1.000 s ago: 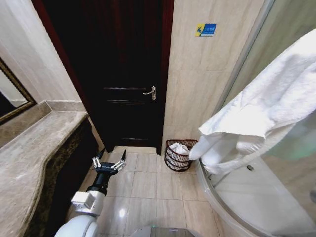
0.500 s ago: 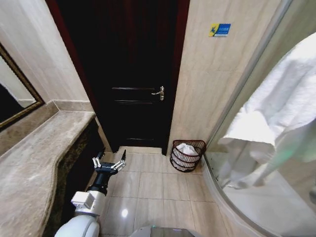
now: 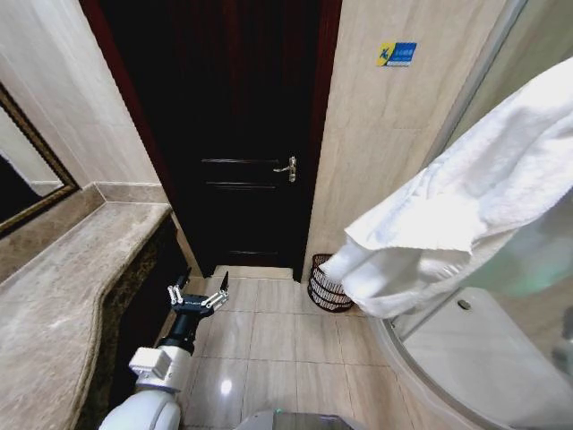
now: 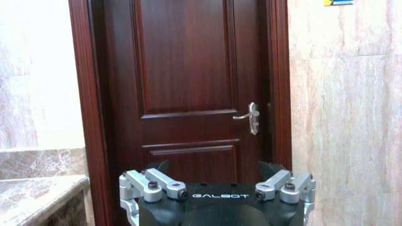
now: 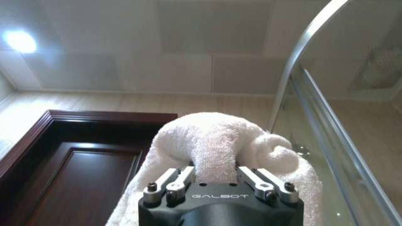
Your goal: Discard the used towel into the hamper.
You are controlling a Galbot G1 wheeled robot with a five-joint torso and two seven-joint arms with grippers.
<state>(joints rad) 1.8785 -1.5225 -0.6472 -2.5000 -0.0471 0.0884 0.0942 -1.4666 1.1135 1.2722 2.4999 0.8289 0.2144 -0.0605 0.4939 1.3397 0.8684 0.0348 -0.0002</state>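
Across the right of the head view a big white towel (image 3: 466, 206) hangs in the air, its lower folds covering part of the hamper (image 3: 324, 285) on the floor tiles (image 3: 269, 336) beside the dark door (image 3: 237, 134). Clamped on the towel's bunched top is the right gripper (image 5: 213, 181). Low beside the marble bench (image 3: 63, 296), the left gripper (image 3: 199, 288) has its fingers spread apart.

White towel (image 3: 466, 206) hangs over the hamper (image 3: 324, 288), perhaps hiding its right side.
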